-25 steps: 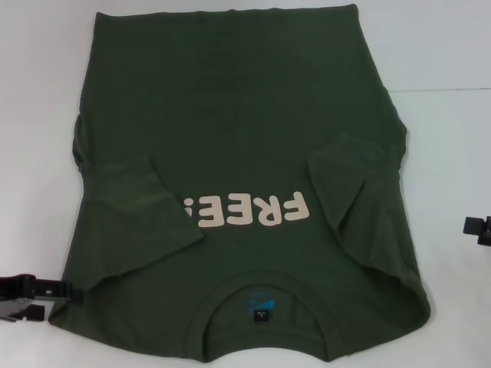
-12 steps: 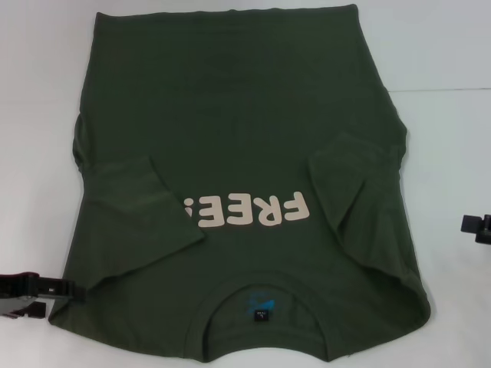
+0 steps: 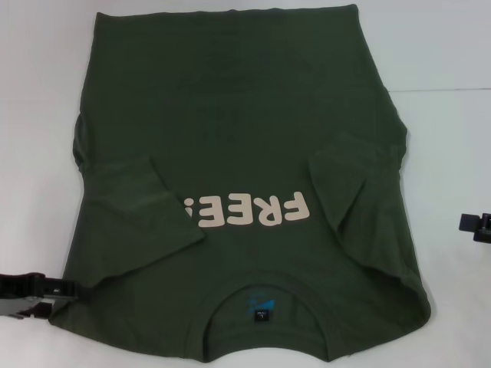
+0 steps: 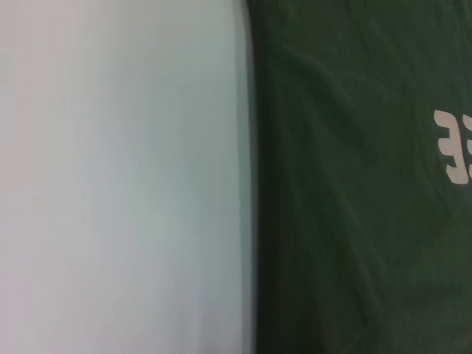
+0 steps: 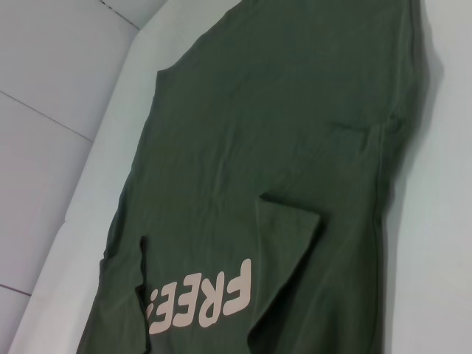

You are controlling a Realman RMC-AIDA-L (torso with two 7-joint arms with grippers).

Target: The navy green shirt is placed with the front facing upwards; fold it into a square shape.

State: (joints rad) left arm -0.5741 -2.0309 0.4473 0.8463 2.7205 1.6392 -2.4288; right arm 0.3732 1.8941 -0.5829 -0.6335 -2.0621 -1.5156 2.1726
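— At the near-left corner of the desk (image 3: 31,153), where do we have our left gripper (image 3: 34,290)?

— We have it low on the white surface, its dark tip touching the edge of the navy green shirt (image 3: 238,153) by the left shoulder. We cannot tell how far its fingers are parted, but no cloth is caught.

— And our right gripper (image 3: 476,225)?

— We see only a dark piece of it at the right border of the head view, apart from the fabric, over bare desk. Its opening we cannot tell either.

— How does the shirt lie?

— Flat, front up, long axis running away from us: collar (image 3: 261,307) nearest, hem at the far side. We see both sleeves folded inward onto the chest, and the cream lettering (image 3: 245,211) reads upside down to us.

— Room to move?

— White desk shows along both long sides and beyond the hem; the collar edge reaches the bottom of the head view.
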